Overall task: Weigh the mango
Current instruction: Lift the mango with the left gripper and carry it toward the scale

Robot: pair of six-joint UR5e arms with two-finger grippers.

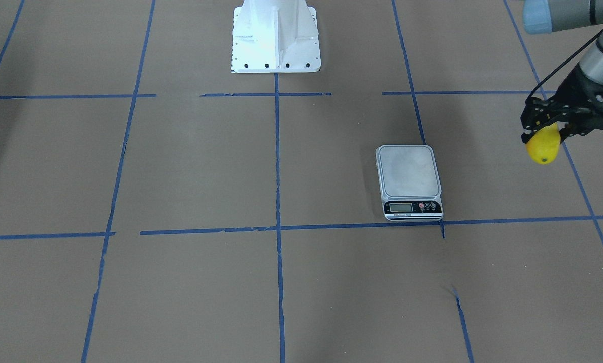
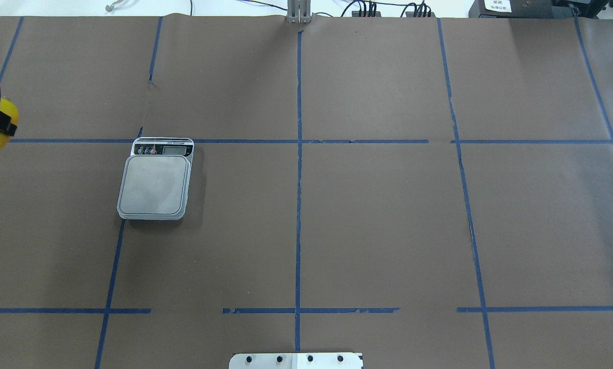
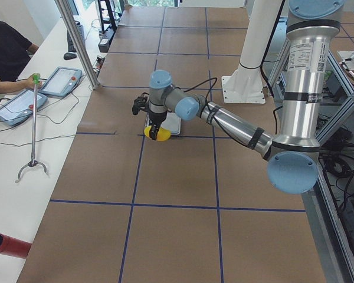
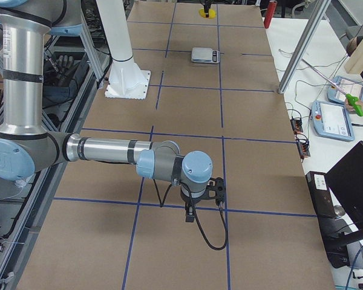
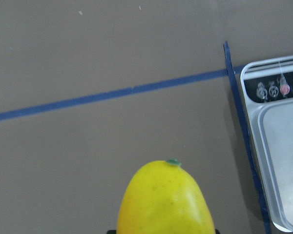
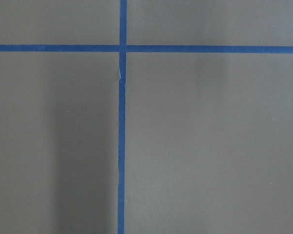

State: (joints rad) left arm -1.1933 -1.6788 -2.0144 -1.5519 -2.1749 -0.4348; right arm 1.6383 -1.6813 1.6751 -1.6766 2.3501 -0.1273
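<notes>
1. My left fingers (image 1: 543,132) are clamped on the mango (image 1: 544,146), which hangs in the air clear of the surface (image 1: 180,166). Its long axis runs out from the grip, with the stem dot at the free end.
2. The scale (image 1: 409,171) lies to the robot's right of the mango, apart from it, with only bare surface between them.
3. I judge the coming move to be a sideways carry over the scale's pan (image 5: 288,161), then a gentle lowering. The pan is bare and has room for the fruit laid flat.
4. The right fingers (image 4: 213,192) hang well apart at the far end of the surface; they are open.
</notes>
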